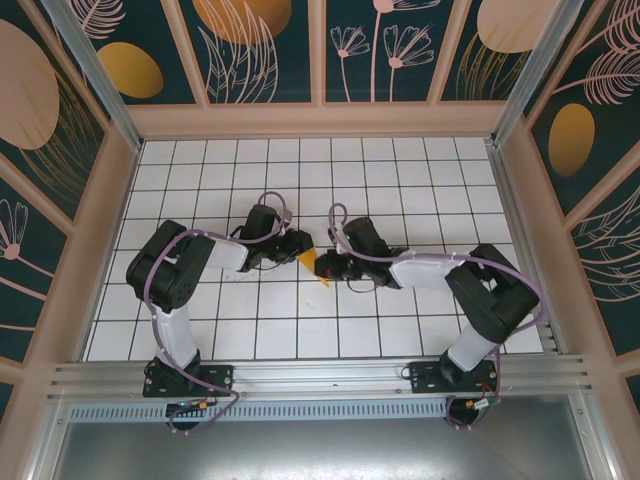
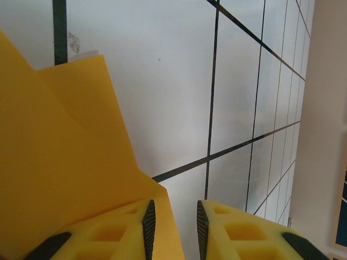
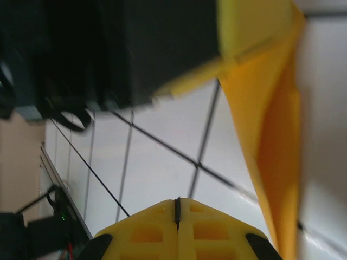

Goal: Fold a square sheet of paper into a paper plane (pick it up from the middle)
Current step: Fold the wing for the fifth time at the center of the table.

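The square sheet of paper (image 1: 310,260) is folded into a small creased, pointed orange-yellow shape at mid-table between the two grippers. In the left wrist view the paper (image 2: 59,162) lies along the left finger (image 2: 108,233), one edge reaching into the gap. My left gripper (image 2: 173,208) is open, with bare table showing between its pads. It sits just left of the paper in the top view (image 1: 298,250). My right gripper (image 3: 177,201) is shut on nothing, with the paper (image 3: 276,151) to its right. From above it (image 1: 327,268) sits at the paper's right side. The paper plane is in view.
The white gridded table (image 1: 300,190) is boxed in by dark patterned wall panels (image 1: 260,50) and a wooden frame. An aluminium rail (image 1: 320,375) runs along the near edge at the arm bases. The left arm's black wrist (image 3: 124,49) hangs close beside the right gripper.
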You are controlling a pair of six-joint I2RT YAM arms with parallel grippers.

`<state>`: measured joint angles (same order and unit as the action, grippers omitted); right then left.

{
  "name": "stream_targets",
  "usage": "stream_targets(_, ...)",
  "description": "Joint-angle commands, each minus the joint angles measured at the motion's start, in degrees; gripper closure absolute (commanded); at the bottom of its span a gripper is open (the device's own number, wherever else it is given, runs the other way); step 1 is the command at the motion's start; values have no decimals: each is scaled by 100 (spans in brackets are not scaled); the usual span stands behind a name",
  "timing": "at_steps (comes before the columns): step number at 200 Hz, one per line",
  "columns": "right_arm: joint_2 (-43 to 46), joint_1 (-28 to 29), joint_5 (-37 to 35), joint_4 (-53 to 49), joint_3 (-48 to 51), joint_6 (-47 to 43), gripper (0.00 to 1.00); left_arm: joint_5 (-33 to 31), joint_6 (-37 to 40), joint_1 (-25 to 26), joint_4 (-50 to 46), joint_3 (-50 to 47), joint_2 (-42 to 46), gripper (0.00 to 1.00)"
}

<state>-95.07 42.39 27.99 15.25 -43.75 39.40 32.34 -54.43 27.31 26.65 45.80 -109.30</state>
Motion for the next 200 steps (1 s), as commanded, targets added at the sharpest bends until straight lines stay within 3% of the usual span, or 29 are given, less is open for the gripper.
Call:
stream_targets(1,-533,-69,-186,33,-419,95,96,-705,203,-48,-758,-250,-514,70)
stream_targets(63,-1365,-188,-247,185,-307,279,98,-624,208,-51,-679,-267,-444,69)
stream_targets(135,-1214,-187,-248,115,166,389,100,-784,420,-50,-918,-69,-117,65)
stream_targets(200,-1400,-179,-179,155,143,537,100,-773,515,-57,-652,-80,1031,55)
